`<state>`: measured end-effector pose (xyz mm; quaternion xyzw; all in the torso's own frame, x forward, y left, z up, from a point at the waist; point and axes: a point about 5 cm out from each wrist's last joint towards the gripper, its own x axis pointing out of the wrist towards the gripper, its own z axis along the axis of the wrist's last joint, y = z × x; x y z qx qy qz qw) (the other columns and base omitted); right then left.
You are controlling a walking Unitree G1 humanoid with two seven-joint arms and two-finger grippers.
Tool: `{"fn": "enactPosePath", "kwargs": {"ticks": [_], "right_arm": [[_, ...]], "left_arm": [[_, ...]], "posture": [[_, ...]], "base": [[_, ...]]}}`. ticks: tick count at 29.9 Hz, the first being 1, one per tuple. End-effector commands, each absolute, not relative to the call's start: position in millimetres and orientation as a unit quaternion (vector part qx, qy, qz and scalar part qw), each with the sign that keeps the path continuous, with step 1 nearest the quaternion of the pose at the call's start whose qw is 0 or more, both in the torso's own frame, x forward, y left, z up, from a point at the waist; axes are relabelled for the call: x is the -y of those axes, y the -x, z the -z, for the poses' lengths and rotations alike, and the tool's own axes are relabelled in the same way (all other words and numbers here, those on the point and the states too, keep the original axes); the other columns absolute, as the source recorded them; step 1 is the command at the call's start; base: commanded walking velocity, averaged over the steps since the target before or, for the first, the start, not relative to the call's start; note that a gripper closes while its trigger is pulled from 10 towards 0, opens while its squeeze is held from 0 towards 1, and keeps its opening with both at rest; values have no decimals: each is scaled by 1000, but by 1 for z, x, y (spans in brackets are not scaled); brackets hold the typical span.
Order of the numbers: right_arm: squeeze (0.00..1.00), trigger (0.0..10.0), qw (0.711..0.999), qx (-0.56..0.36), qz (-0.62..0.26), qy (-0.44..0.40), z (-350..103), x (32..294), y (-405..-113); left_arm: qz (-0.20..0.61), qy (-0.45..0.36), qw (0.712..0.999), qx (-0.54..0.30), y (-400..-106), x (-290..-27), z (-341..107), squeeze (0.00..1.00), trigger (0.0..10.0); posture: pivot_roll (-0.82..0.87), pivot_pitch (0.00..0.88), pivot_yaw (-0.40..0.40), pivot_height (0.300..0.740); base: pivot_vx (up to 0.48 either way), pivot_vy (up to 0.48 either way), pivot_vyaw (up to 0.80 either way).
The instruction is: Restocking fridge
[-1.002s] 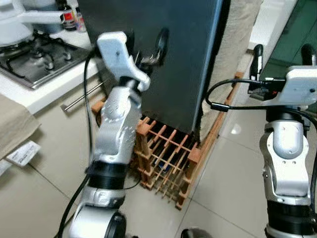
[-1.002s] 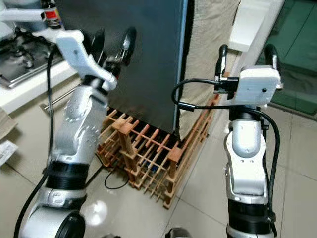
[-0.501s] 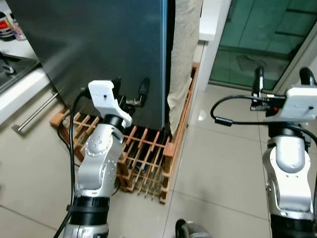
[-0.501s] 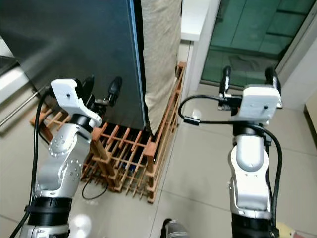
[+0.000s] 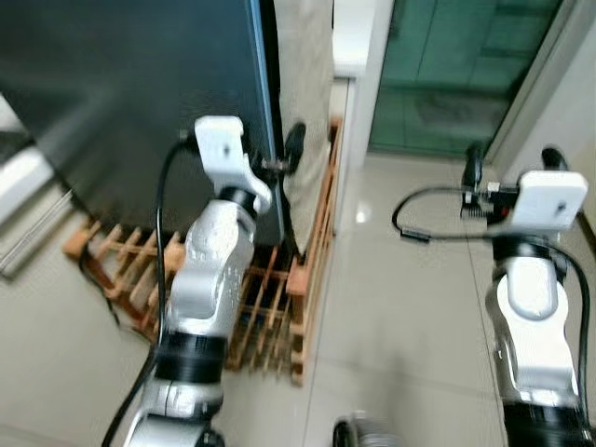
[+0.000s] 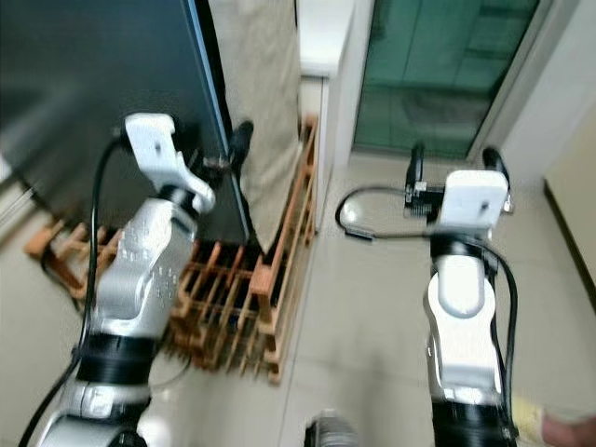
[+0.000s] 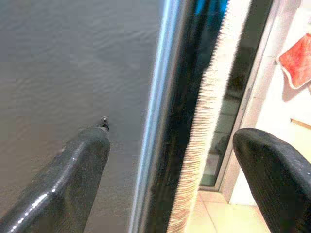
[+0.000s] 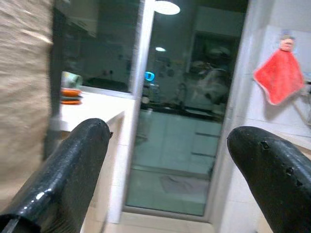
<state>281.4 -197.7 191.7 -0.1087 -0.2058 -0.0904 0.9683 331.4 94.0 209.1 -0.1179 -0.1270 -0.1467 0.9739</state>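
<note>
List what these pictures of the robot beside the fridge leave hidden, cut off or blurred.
- Fridge interior: the dark closed door hides it in both eye views.
- Wooden rack contents: motion blur and the left arm mask them.
- Fridge top: cut off by the frame edge.
- Room behind the glass door: dim reflections, right wrist view.

You get motion-blurred head views, evenly lit indoors; glare streaks the floor tiles [image 5: 363, 216]; wrist views dim, a ceiling lamp [image 8: 166, 7] blown out.

Wooden rack [image 5: 279, 298] on tiled floor [image 5: 400, 307]; beige cloth [image 6: 256, 84] above; red towel [image 8: 281, 75] hanging.
</note>
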Motion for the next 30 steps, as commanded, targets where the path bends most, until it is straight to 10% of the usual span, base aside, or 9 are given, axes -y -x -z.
{"fn": "enactPosePath", "kwargs": {"ticks": [1, 30], "right_arm": [[263, 10000, 968, 211, 81, 105, -190, 193, -281], [267, 10000, 970, 201, 88, 101, -184, 194, -284]], "left_arm": [[140, 120, 975, 122, -331, -98, -211, 0, 10000], [149, 94, 980, 96, -320, -104, -209, 0, 10000]], "posture": [[-186, 73, 59, 732], [-172, 78, 66, 732]], "base": [[0, 0, 0], [0, -102, 0]]}}
